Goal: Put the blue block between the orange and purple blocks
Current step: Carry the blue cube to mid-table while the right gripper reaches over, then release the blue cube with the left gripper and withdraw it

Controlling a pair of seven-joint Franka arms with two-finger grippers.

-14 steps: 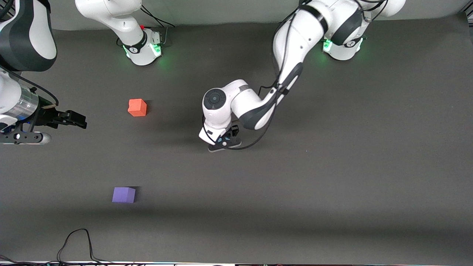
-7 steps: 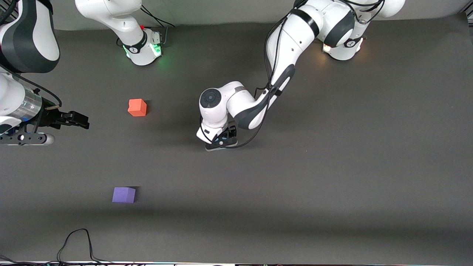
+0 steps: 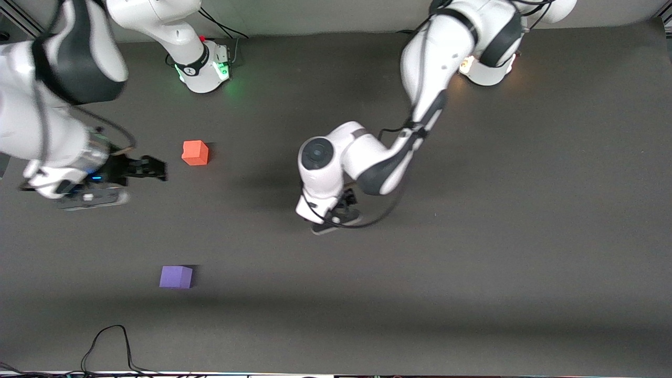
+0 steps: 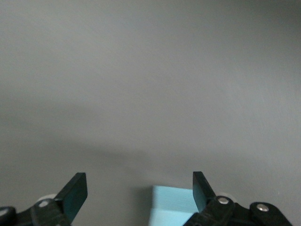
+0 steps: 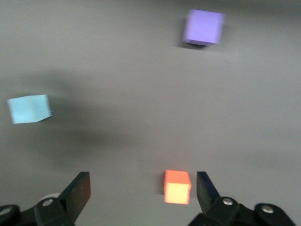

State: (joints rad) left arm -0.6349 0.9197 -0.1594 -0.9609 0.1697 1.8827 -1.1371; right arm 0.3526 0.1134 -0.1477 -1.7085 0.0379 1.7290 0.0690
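Over the middle of the dark desk (image 3: 472,252) hangs the left gripper (image 4: 140,190), its jaws standing wide apart and holding nothing. The blue block (image 4: 173,206) lies on the desk between those jaws, nearer one finger than the other; whether it touches that finger cannot be told, and only its top and part of one side show in the left wrist view. In the front view the left arm's wrist covers the block entirely (the right wrist view does catch it, pale and well apart from the other two cubes).

The right gripper (image 5: 142,187) is over the desk toward the right arm's end, just beside the orange block (image 3: 195,153). Its jaws are also apart and empty. In the right wrist view the orange block sits between the two fingers, close to one of them. The purple block (image 3: 176,276) rests nearer the front camera than the orange one, well apart from it, with bare desk between them.

No brand, label or legible writing can be made out on the blocks or grippers. A black cable (image 3: 107,346) loops at the desk's edge nearest the front camera.
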